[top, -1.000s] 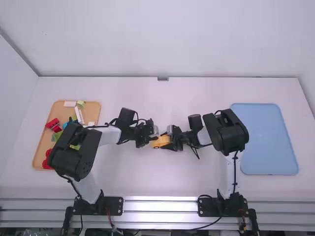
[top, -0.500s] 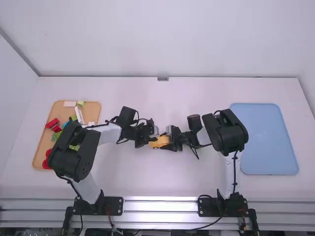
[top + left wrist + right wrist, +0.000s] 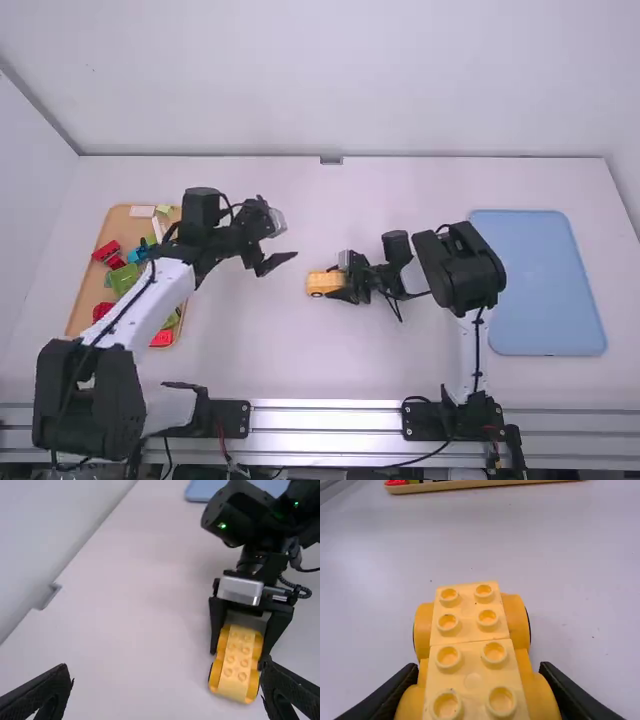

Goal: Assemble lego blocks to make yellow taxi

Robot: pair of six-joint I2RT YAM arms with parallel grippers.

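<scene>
The yellow car (image 3: 318, 284) lies clamped between the right tool's (image 3: 337, 284) parted fingers; left tool (image 3: 279, 264), wide open, empty, apart.

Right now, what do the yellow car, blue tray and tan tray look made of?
The yellow car looks like hard, smooth plastic: its round studs look moulded in. The blue tray is probably smooth plastic too, with one even colour. The tan tray could be wood or plastic; its plain tan colour doesn't settle it.

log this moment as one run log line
left gripper: open, away from taxi | right gripper: closed on yellow taxi body, studs up | taxi: mid-table | task: body in progress
</scene>
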